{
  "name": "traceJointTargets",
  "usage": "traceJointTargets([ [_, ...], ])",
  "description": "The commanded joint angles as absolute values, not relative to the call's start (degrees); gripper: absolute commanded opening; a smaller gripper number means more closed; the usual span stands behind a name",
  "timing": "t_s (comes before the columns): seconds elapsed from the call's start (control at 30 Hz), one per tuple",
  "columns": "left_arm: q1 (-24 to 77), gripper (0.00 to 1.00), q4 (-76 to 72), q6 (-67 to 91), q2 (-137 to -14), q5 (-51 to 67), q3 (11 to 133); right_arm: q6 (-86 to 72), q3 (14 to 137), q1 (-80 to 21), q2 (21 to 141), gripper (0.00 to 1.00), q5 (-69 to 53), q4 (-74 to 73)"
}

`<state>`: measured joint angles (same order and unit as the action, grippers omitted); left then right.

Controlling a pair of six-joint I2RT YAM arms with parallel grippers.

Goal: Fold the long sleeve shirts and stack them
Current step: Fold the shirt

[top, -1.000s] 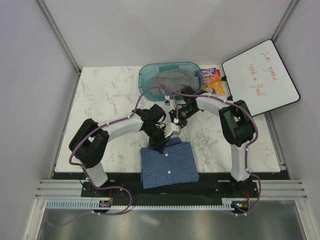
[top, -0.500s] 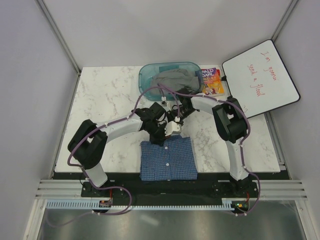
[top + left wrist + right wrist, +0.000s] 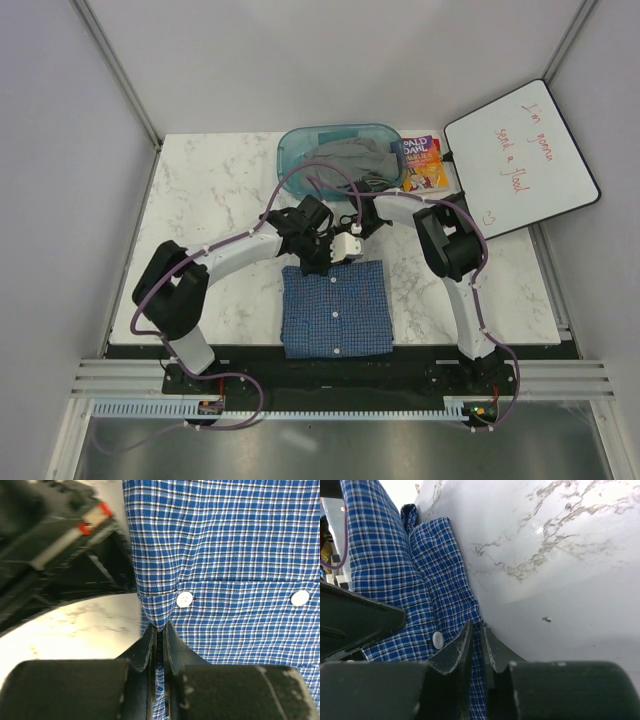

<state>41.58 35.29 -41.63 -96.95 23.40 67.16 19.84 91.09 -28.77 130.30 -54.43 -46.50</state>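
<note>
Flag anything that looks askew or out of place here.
Nothing spilled or damaged. The folded blue shirt is bunched at its far edge, where the left gripper and right gripper both pinch it. The whiteboard sits crooked at far right.

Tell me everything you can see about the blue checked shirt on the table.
The blue checked shirt looks like a fine-checked woven cloth, with small white buttons down its front. It lies folded into a rough rectangle, front side up, on the marble table near its front edge, between the two arms. At its far edge the left tool and the right tool are each shut on a pinch of the cloth.
</note>
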Motion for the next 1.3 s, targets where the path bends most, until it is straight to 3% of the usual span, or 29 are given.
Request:
traceJointTargets([
  [0.0,39.91,0.02,29.36,-44.65,-98.08,20.57,69.79,22.68,93.08,-28.92,131.75,0.18,-51.77,-45.44],
  [0.2,39.46,0.03,28.13,-46.23,-99.75,19.60,69.52,22.94,93.34,-28.65,131.40,0.19,-50.63,-45.44],
  [0.4,38.67,0.28,26.98,-44.13,-98.88,19.68,68.99,21.36,97.29,-26.55,128.59,0.26,-47.21,-46.22],
  [0.53,36.13,0.46,35.91,-41.58,-93.97,26.26,71.97,20.83,101.33,-24.18,125.25,0.43,-44.39,-48.69],
  [0.6,33.32,0.49,39.01,-40.17,-90.71,29.87,72.25,20.83,103.18,-22.24,122.89,0.50,-43.16,-50.44],
  [0.77,24.45,0.53,45.61,-38.68,-89.47,35.14,70.05,24.07,102.75,-18.73,117.52,0.64,-41.84,-56.14],
  [1.0,18.64,0.56,49.31,-34.89,-98.34,40.25,72.59,29.00,92.38,-18.81,111.71,0.80,-43.51,-57.31],
  [1.27,17.05,0.58,51.33,-35.60,-104.14,44.29,74.09,33.92,83.50,-18.98,110.66,0.80,-43.24,-55.02],
])
